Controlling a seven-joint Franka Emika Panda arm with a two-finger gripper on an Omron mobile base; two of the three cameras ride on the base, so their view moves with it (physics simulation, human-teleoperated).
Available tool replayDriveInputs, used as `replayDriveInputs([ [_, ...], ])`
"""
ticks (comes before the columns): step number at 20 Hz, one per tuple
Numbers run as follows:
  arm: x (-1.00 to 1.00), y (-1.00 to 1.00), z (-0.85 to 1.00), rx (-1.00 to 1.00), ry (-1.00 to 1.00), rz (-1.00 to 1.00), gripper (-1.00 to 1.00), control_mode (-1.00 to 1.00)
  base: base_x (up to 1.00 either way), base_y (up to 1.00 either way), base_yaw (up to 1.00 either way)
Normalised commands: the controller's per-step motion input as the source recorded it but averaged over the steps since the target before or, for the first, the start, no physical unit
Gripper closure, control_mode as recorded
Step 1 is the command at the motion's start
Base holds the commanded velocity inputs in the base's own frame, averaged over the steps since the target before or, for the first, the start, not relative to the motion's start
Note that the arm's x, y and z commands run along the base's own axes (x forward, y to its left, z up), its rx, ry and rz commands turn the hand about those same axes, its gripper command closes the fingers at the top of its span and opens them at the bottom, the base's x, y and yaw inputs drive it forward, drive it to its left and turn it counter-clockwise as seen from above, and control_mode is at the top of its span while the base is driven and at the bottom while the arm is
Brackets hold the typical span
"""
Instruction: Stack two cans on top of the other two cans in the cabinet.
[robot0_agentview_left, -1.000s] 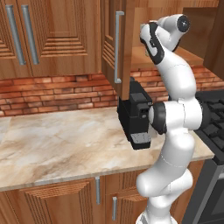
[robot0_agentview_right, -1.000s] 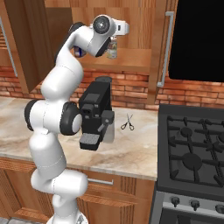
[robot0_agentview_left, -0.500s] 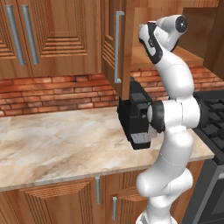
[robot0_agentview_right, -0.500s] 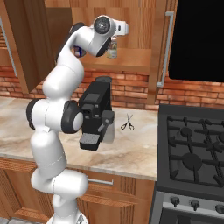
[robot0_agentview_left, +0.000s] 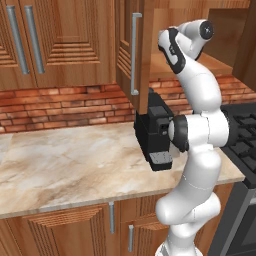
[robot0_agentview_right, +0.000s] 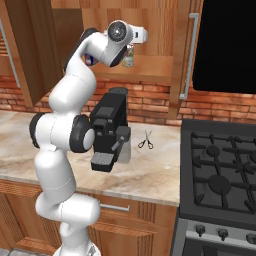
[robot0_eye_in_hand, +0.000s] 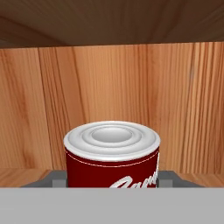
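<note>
In the hand view, the red tin with white lettering and silvery lid stands upright close in front of me, inside the cabinet (robot0_eye_in_hand: 113, 87). My gripper (robot0_eye_in_hand: 112, 180) is shut on it, with grey fingertips (robot0_eye_in_hand: 56, 178) pressed to both sides. From the right base view, my gripper (robot0_agentview_right: 130, 50) reaches into the open cabinet (robot0_agentview_right: 155, 72) with the tin (robot0_agentview_right: 129, 57) hidden behind the hand, above another tin on the shelf. A blue tin (robot0_agentview_right: 89, 60) peeks out behind my arm. The pale green tin is hidden.
The cabinet's open door (robot0_agentview_left: 125, 55) with its silver bar handle (robot0_agentview_left: 134, 52) juts out left of my arm. A black coffee machine (robot0_agentview_right: 111, 127) stands on the marble counter (robot0_agentview_left: 65, 160), with scissors (robot0_agentview_right: 145, 140) beside it. A black stove (robot0_agentview_right: 220, 175) lies to the right.
The hand has sunk very slightly with the tin in it. Nothing else has moved.
</note>
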Motion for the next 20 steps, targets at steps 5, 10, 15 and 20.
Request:
replayDriveInputs([
  [5,0.01,0.0,-0.04,0.0,0.0,0.0,1.0,-1.0,0.0,0.0,0.0],
  [10,0.0,0.0,-0.02,0.0,0.0,0.0,1.0,-1.0,0.0,0.0,0.0],
  [15,0.0,0.0,-0.01,0.0,0.0,0.0,1.0,-1.0,0.0,0.0,0.0],
  [20,0.0,0.0,0.0,0.0,0.0,0.0,1.0,-1.0,0.0,0.0,0.0],
])
